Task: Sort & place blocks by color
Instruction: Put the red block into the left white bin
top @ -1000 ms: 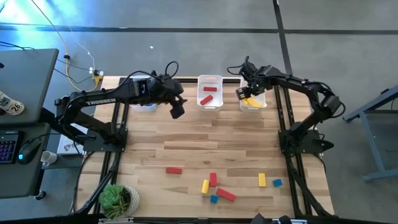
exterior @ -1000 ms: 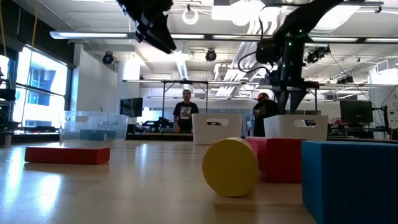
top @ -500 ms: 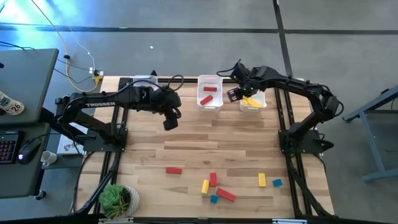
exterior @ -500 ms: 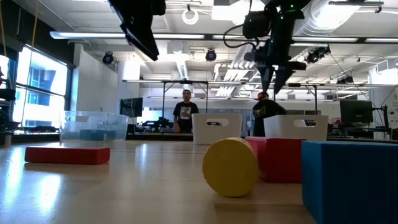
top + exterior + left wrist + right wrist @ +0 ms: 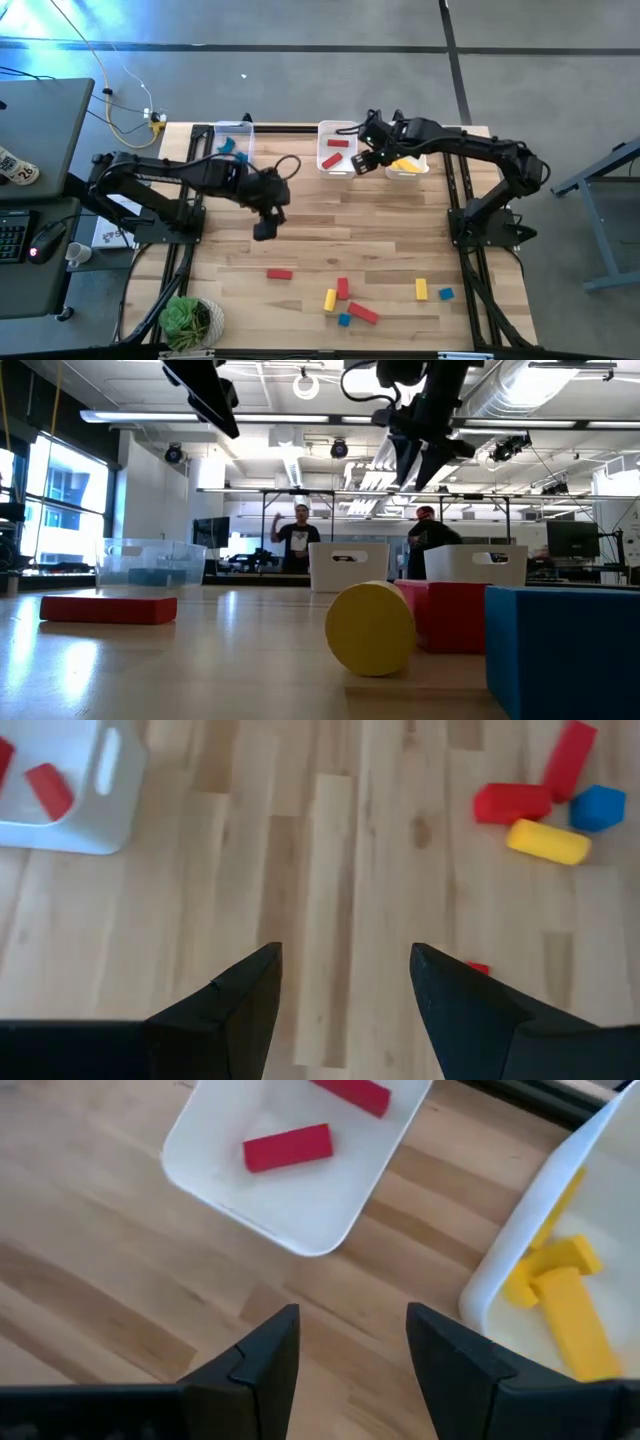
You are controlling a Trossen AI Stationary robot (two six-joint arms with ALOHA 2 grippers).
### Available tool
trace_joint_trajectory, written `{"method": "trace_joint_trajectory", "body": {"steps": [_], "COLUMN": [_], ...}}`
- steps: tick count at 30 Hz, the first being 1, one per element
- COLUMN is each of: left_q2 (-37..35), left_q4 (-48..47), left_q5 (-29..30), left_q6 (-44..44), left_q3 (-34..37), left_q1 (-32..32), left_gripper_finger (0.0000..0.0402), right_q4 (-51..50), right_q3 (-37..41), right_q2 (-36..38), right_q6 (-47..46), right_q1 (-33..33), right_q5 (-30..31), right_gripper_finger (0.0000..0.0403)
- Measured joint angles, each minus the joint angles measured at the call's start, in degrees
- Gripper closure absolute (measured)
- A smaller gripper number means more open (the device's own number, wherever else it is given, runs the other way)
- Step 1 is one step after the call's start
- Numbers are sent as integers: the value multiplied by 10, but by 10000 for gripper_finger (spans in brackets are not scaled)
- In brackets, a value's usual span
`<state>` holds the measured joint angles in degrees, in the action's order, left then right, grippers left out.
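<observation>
Several red, yellow and blue blocks lie loose near the table's front edge: a red bar (image 5: 279,273), and a cluster with a yellow one (image 5: 330,299) and a blue one (image 5: 344,320). Farther right lie a yellow bar (image 5: 421,289) and a blue cube (image 5: 446,294). Three bins stand at the far edge, holding blue blocks (image 5: 232,145), red blocks (image 5: 338,148) and yellow blocks (image 5: 407,163). My left gripper (image 5: 265,228) (image 5: 345,970) hangs open over bare wood left of the table's middle. My right gripper (image 5: 362,163) (image 5: 350,1335) hangs open by the red bin's near right corner (image 5: 320,1230).
A potted plant (image 5: 190,320) stands at the near left corner. Dark frame rails (image 5: 185,200) run along both table sides. In the low view two people (image 5: 297,540) stand in the room behind the bins. Bare wood lies between the bins and the loose blocks.
My left gripper has swung away from the blue bin toward the table's near edge, tipping further down. My right gripper has risen from over the yellow bin and moved toward the table's left, ending beside the red bin. Both stay open and hold nothing.
</observation>
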<state>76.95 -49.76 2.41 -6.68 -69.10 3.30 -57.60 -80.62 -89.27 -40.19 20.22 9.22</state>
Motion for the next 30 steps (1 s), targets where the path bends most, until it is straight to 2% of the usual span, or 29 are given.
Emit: {"method": "trace_joint_trajectory", "body": {"steps": [7, 17, 30], "left_q2": [22, 111, 236], "left_q4": [-1, 19, 35], "left_q5": [8, 14, 28], "left_q6": [-37, -97, -159], "left_q3": [0, 0, 0], "left_q1": [-68, -173, -220], "left_gripper_finger": [195, 195, 195], "right_q4": [0, 0, 0], "right_q3": [0, 0, 0], "right_q2": [0, 0, 0], "right_q6": [9, 54, 72], "right_q1": [-23, -54, -82], "right_q5": [-24, -29, -30], "right_gripper_finger": [232, 232, 232]}}
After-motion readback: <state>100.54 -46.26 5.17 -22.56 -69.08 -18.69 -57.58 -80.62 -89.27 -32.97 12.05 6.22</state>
